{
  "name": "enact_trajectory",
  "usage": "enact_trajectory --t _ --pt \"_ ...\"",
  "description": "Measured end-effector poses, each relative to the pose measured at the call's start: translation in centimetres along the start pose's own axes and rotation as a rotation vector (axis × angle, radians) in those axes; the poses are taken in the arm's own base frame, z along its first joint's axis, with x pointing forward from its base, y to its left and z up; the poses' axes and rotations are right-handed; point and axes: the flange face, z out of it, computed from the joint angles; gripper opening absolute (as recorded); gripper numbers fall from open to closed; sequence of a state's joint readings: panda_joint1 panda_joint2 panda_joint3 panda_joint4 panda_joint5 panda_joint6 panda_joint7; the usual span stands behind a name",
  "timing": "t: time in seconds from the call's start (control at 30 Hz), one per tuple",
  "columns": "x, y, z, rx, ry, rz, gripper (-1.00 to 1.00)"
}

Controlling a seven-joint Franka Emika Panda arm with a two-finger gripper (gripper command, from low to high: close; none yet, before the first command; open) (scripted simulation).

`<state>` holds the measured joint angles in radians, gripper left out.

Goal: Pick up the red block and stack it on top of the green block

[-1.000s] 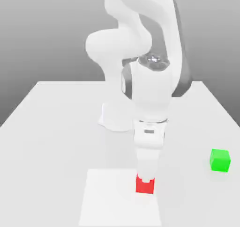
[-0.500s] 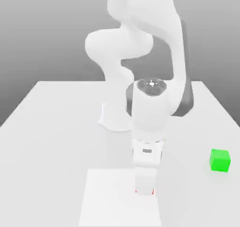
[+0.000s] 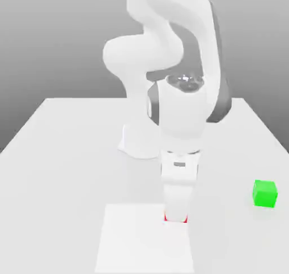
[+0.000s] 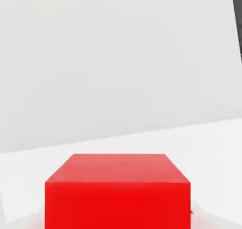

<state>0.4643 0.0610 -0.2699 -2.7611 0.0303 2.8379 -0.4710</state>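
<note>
Red block (image 3: 167,217) is held just above a paler square patch (image 3: 135,239) near the worktop's (image 3: 68,154) front edge, almost wholly hidden behind the gripper (image 3: 176,217) — only slivers of red show at the fingers' base. The gripper points straight down, clenched on the red block. In the hand view the red cube fills the foreground. The green block (image 3: 265,193) rests alone toward the worktop's right edge in the exterior view, well apart.
</note>
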Motion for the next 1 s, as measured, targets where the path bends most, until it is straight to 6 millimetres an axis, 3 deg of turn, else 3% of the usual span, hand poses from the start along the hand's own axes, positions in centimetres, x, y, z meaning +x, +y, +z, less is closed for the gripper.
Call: enact_trajectory --t 0.2,0.47,0.53,0.57,0.7,0.77,0.9,1.0 --pt "-0.6 -0.5 -1.0 0.013 -0.013 -0.001 -1.0" --pt "1.3 -2.6 -2.0 0.022 -0.016 -0.142 -1.0" --pt "2.4 -5.2 -2.2 0.023 -0.016 -0.231 -1.0" --pt "3.2 -7.4 -2.4 0.023 -0.015 -0.301 -1.0" --pt "5.6 -20.0 -3.5 0.024 -0.011 -0.681 -1.0" --pt "5.5 -24.5 -4.0 0.024 -0.01 -0.814 -1.0" --pt "6.0 -25.9 -4.8 0.021 -0.008 -0.892 -1.0" --pt "6.0 -27.0 -2.6 0.021 -0.006 -0.928 -1.0"
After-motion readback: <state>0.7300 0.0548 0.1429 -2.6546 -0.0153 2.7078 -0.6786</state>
